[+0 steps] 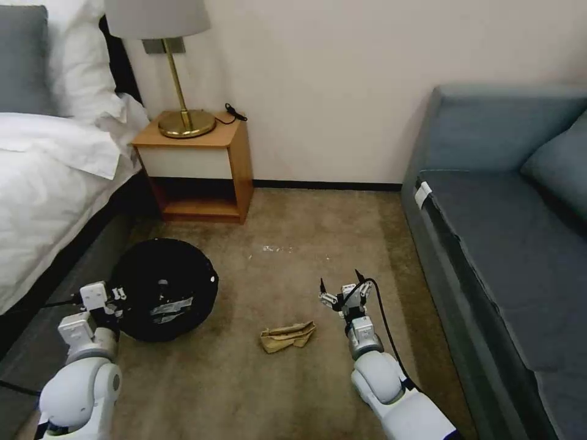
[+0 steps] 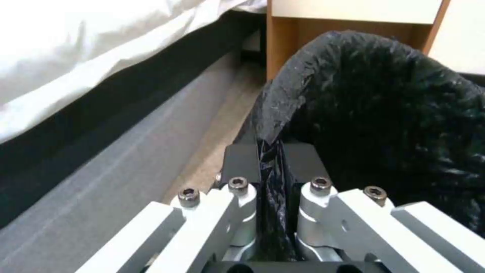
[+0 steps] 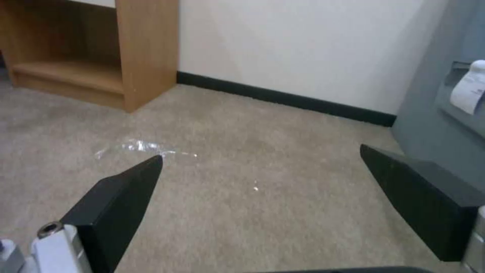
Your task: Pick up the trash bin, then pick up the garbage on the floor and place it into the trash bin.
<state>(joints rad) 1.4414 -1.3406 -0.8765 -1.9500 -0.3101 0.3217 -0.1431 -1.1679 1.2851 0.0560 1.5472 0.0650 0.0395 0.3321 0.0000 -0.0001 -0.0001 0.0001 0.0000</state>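
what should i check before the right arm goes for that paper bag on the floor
1. Left gripper shut on the trash bin rim: ok, liner pinched between its fingers.
2. Right gripper open and empty: ok, fingers spread wide above the carpet.
3. Tan paper bag free to grasp: ok, lying alone between the bin and the right arm.
4. Bin mouth facing up to receive it: ok, opening visible in the head view.
5. Bin lifted off the floor: cannot tell.
6. Right gripper lined up over the bag: not ok, it sits past and to the side of it.
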